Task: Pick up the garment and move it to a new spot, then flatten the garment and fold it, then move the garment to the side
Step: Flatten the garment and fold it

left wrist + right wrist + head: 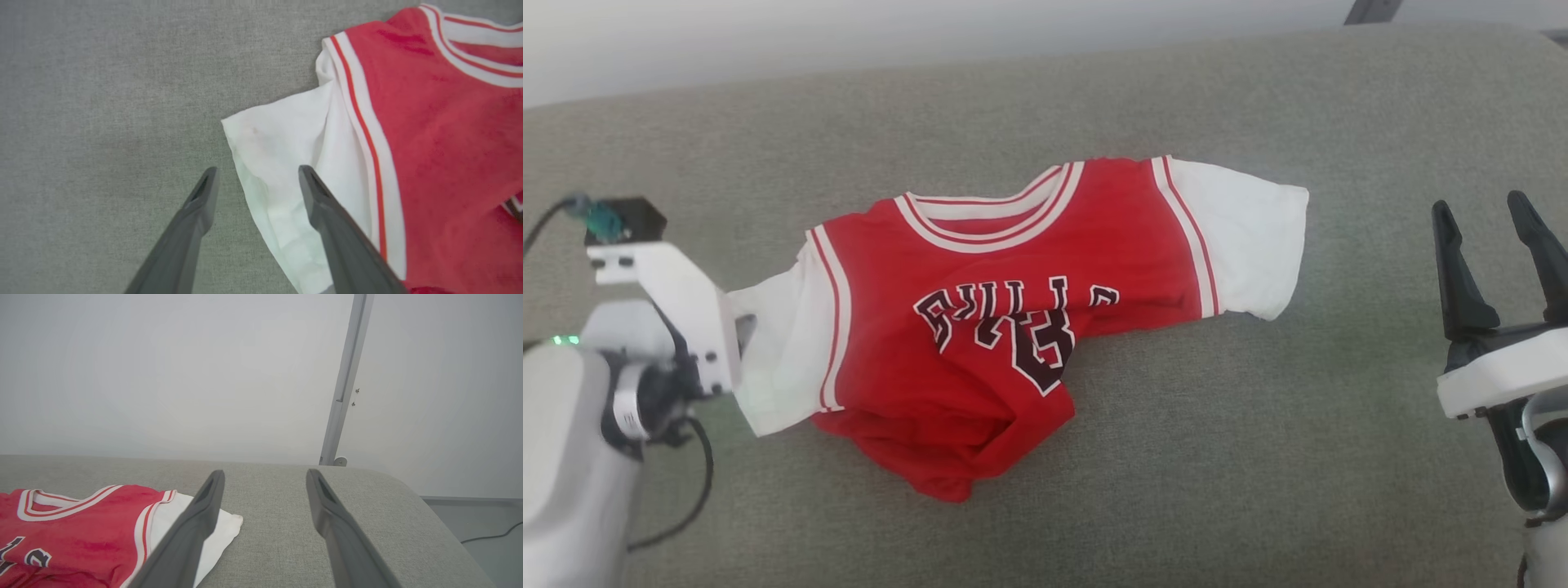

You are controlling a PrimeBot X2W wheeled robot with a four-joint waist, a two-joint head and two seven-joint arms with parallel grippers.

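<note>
Grey cushion (1176, 457), one red garment (980, 327), two white sleeves (1241, 245), left hand (255, 175) spread over one, right hand (1482, 204) spread.

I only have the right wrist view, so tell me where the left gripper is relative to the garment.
Observer: The left gripper hangs open, its fingers straddling the edge of the garment's left white sleeve.
Operator: Is the garment lying flat?
Observer: No, the lower hem is bunched up under the lettering.
Operator: Is my right gripper touching it?
Observer: No, the right gripper stands apart, beyond the right sleeve.
</note>
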